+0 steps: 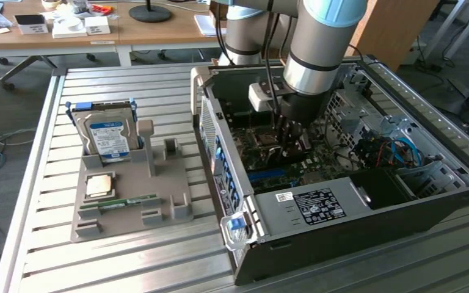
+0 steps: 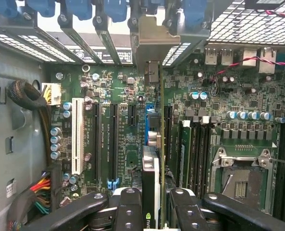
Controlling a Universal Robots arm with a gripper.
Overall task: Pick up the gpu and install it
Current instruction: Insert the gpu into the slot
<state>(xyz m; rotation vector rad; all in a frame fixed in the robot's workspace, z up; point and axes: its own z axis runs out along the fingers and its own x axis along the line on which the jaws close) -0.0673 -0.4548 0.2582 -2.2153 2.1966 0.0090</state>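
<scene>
Half the job looks done from where you sit: the gpu is off the grey holder tray in the exterior view's left and is now inside the open computer case, which fills the exterior view's right. On the tray you can see the hard drive standing upright, a square processor chip and the slim memory stick set on its long edge.

The gripper is clamped on the gpu, one black finger on each face of the card. In the exterior view you find the gripper near the upper centre of the frame, low inside the case and just above the motherboard.

What is left is the seating. The card stands on edge, in line with the blue slot, and its silvery bracket reaches the row of rear openings. Seen edge-on like this, you cannot tell whether its connector is pressed home or only resting at the slot, so treat the install as probably unfinished.

The card itself shows as a thin upright blade: green board edge, a pale strip along it, and a green logo patch near the fingers.
</scene>
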